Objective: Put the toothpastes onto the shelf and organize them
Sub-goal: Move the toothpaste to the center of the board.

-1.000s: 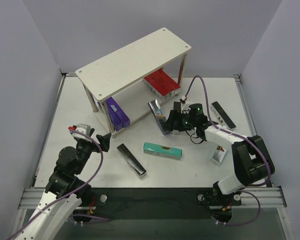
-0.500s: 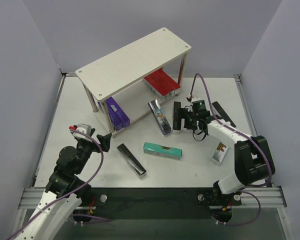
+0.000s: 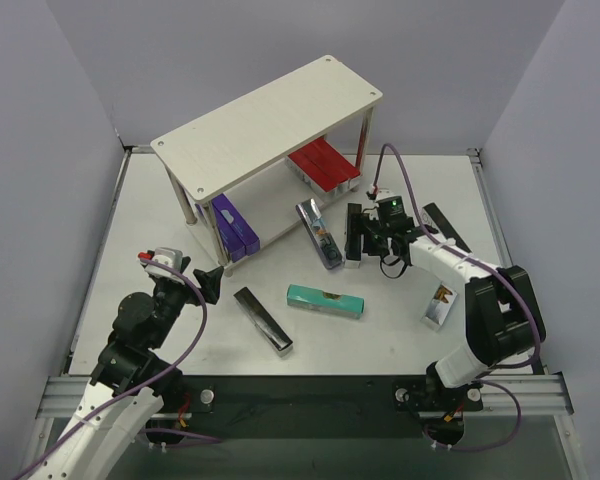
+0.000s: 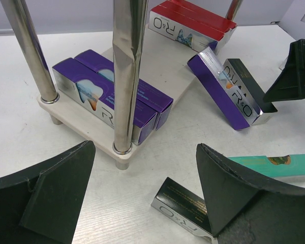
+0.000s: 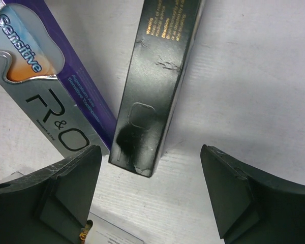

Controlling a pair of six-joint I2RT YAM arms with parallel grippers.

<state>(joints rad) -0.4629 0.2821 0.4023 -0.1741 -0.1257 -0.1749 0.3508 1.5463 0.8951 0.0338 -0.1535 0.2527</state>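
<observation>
The right end effector (image 5: 150,152) hovers wide open and empty over the end of a black toothpaste carton (image 5: 160,76) lying flat on the counter (image 5: 254,76) near the shelf (image 3: 270,120), a purple carton (image 5: 56,101) beside it. It should be light and stiff, and its gloss is probably slippery, so pinch its narrow sides mid-length. The left end effector (image 4: 142,152) is open and empty.

Red cartons (image 3: 325,166) — half beneath the shelf (image 3: 270,120) top

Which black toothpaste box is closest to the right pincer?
The black box lying beside the loose purple box; the right pincer hovers open right over it.
</observation>
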